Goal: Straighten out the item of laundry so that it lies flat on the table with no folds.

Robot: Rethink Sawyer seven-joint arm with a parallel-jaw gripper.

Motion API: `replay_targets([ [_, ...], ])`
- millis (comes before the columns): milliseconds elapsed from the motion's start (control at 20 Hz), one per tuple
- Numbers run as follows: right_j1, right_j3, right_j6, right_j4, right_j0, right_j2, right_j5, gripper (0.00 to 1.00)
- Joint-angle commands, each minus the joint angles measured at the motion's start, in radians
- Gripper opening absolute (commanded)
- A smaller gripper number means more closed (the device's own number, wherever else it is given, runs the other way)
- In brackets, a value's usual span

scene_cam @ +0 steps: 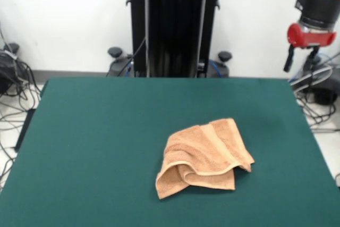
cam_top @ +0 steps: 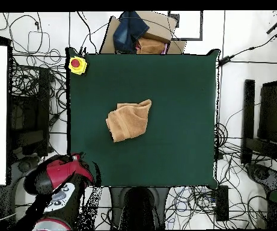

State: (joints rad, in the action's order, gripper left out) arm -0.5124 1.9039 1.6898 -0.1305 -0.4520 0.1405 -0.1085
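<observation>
The item of laundry (scene_cam: 204,155), an orange-tan terry towel, lies crumpled on the table (scene_cam: 106,131), right of centre and towards the near edge. One half is folded over the other and a corner curls under at the front left. The overhead view shows the item of laundry (cam_top: 129,120) as a bunched lump near the middle of the table (cam_top: 182,90). My gripper (scene_cam: 303,57) hangs high beyond the far right corner, well off the towel, with nothing seen in it. From overhead the red arm (cam_top: 62,174) sits off the table's lower left corner and hides the gripper.
A yellow box with a red button (cam_top: 77,64) sits on the table's upper left corner in the overhead view. A cardboard box with blue cloth (cam_top: 137,33) stands past the top edge. Cables (cam_top: 35,90) cover the floor on both sides.
</observation>
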Motion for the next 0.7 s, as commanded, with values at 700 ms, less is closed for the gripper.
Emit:
replay_targets([
  [700,-0.063,0.001,0.124,0.03,0.073,0.096,0.006,1.0],
])
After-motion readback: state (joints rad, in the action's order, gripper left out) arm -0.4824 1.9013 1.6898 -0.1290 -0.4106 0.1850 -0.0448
